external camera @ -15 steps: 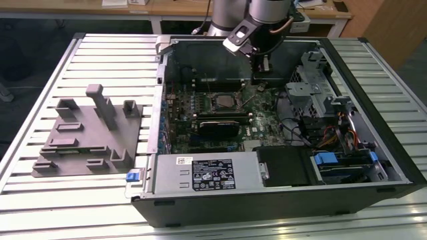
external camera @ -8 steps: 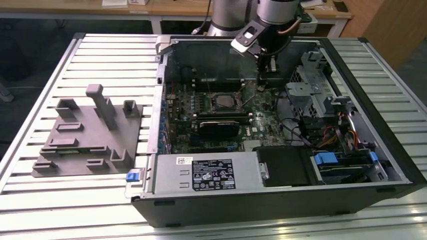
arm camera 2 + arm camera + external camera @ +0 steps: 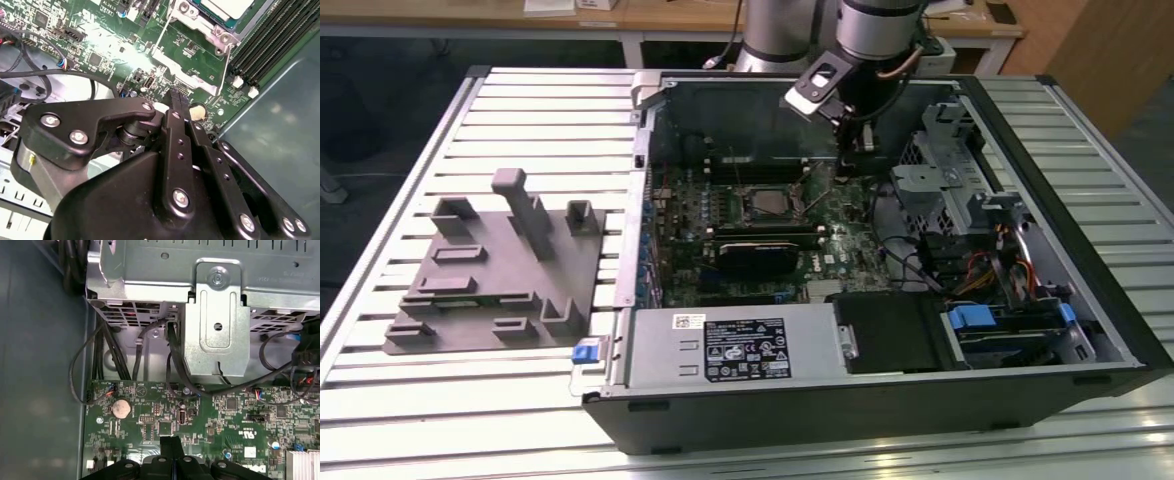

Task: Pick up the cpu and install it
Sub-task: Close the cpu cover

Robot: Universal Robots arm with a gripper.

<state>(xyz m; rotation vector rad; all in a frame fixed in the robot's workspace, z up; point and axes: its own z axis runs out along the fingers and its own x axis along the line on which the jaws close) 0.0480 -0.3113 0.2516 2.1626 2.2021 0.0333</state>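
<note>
The cpu [image 3: 766, 205] lies flat in the motherboard's socket inside the open computer case; its silver top with a thin darker rim also shows in the second wrist view [image 3: 226, 7], framed by the metal socket bracket and thin wire levers. My gripper [image 3: 855, 158] hangs over the green motherboard to the exterior view's right of the socket, apart from the cpu. Its two black fingers are pressed together with nothing between them, in both wrist views [image 3: 179, 96] [image 3: 170, 444]. Their tips hover just above the board near a round coin battery [image 3: 120, 408].
A gray plastic fixture tray [image 3: 494, 265] lies on the slatted table at the exterior view's left. Inside the case are a black block [image 3: 754, 252], a power supply [image 3: 734, 345], a metal drive cage [image 3: 215, 315] and loose black cables [image 3: 150, 340].
</note>
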